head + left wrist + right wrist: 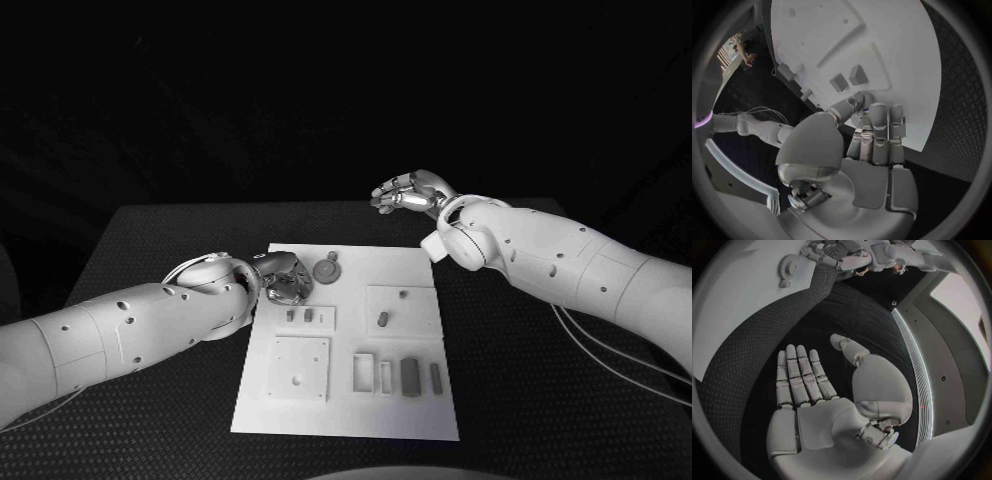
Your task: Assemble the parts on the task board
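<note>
A robot's left hand (281,280) rests at the far left corner of the white task board (418,420), seen from the head camera, its fingers bent down over the board just beside a round gear-like part (329,268). Whether anything is held there cannot be told from above. The left wrist camera shows what the head view hides: the left hand's (870,145) fingers lie bent in toward the thumb and close together, tips touching the task board (898,65), nothing visibly clamped in them; two small block-shaped parts (848,78) stand on the plate just beyond the fingertips.

On the board's middle and near half, the head view shows a small upright peg (382,319), a square plate with a hole (299,368) and a row of slim bars (411,376).

To the right, the right hand (414,193) hovers beyond the board's far right corner, well apart from every part. The right wrist camera shows the right hand (817,390) flat, fingers straight and slightly parted, holding nothing, above the black textured table (767,360); it also catches the gear-like part (787,266) and the left hand (832,252) at the board's edge.

The room behind the table (159,230) is dark.
</note>
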Robot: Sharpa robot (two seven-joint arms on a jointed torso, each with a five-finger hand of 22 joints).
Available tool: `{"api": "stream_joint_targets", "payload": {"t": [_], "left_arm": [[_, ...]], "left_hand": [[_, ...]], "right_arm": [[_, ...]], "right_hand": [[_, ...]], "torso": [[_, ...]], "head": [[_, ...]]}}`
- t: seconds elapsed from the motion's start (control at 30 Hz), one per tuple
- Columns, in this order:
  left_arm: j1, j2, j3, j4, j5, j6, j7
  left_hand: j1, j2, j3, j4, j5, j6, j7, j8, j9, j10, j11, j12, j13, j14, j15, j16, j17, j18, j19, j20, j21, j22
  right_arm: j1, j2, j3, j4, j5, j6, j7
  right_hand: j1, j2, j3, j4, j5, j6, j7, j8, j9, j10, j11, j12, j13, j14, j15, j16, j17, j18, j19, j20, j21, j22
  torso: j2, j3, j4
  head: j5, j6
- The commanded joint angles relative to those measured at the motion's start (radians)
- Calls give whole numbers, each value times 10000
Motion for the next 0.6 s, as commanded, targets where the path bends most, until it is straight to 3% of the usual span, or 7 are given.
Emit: {"api": "stream_joint_targets", "payload": {"t": [0.03, 0.3, 0.6], "left_arm": [[-49, -37, -33, -45, 21, -16, -136], [-47, -228, -10, -76, 42, -84, -150], [-17, -520, 162, -498, 231, -161, -174]], "left_hand": [[47, -87, -72, 9, -36, -54, 2, -19, -11, -1, 10, -18, 7, 13, 56, 62, -4, 163, 79, -909, 43, -17], [68, -115, -78, 1, -30, -53, 6, 0, -18, 39, -4, -2, 20, 10, 43, 60, -11, 168, 80, -912, 51, -23], [136, -208, -74, 1, -10, 111, 96, 170, -19, -201, 105, -155, -22, -263, 150, -116, -111, 130, -111, -839, 31, -38]], "right_arm": [[-3, -5, 2, 18, -12, 119, 69], [-3, -61, 2, 9, -57, 97, 63], [-4, -211, 2, 96, -291, 2, 166]], "right_hand": [[-2, 50, -7, -37, 56, -65, 253, 38, -9, 57, -20, -64, 12, -77, 24, 46, -16, -166, 35, -24, -36, 13], [4, 50, -5, -42, 54, -66, 253, 39, -11, 59, -20, -66, 12, -75, 29, 48, -18, -166, 37, -25, -40, 18], [149, 57, 51, -149, -5, 38, 216, 111, -5, 168, -59, -28, 27, 36, 32, 124, -3, -131, 158, -40, -30, 84]], "torso": [[-1, -1, -7], [-3, -4, -3], [-5, 12, -13]], "head": [[10, 12], [-5, 49], [-13, 101]]}}
